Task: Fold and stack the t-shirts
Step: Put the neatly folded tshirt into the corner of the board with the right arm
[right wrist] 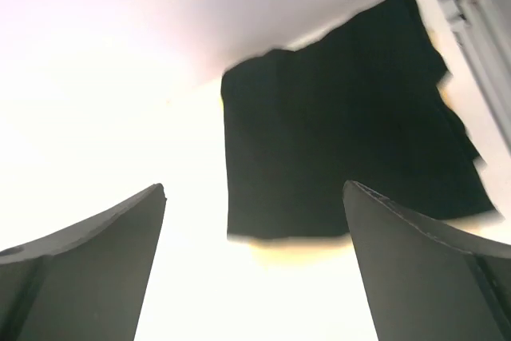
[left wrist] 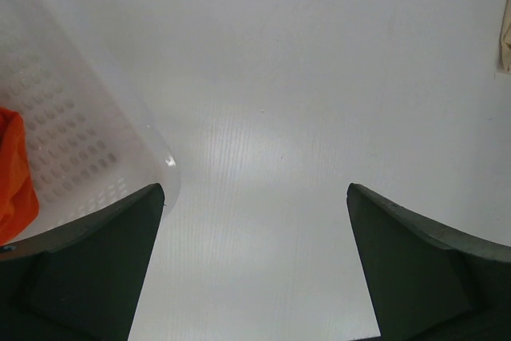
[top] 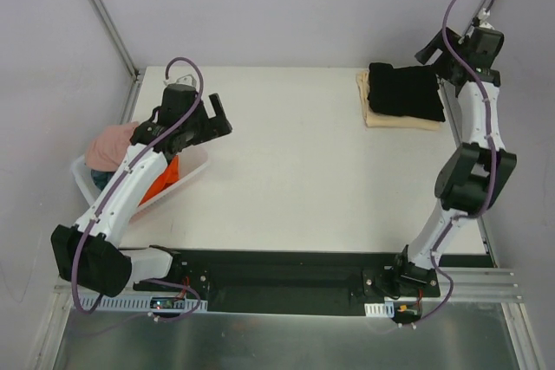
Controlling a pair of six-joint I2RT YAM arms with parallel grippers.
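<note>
A folded black t-shirt (top: pixel 406 91) lies on a folded tan t-shirt (top: pixel 401 120) at the table's back right; the right wrist view shows the black one (right wrist: pixel 343 149) with a tan edge (right wrist: pixel 319 243) under it. A pink t-shirt (top: pixel 110 146), an orange one (top: pixel 163 179) and a grey-blue one (top: pixel 102 178) sit in the white basket (top: pixel 192 173) at the left. The orange one shows in the left wrist view (left wrist: pixel 14 173). My left gripper (top: pixel 217 119) is open and empty above the table beside the basket. My right gripper (top: pixel 438 48) is open and empty, raised just right of the stack.
The basket's perforated wall (left wrist: pixel 64 141) sits at the left of the left wrist view. A metal frame rail (top: pixel 102 10) runs along the back left, another rail (right wrist: pixel 487 45) by the table's right edge. The black base plate (top: pixel 277 279) lies at the near edge.
</note>
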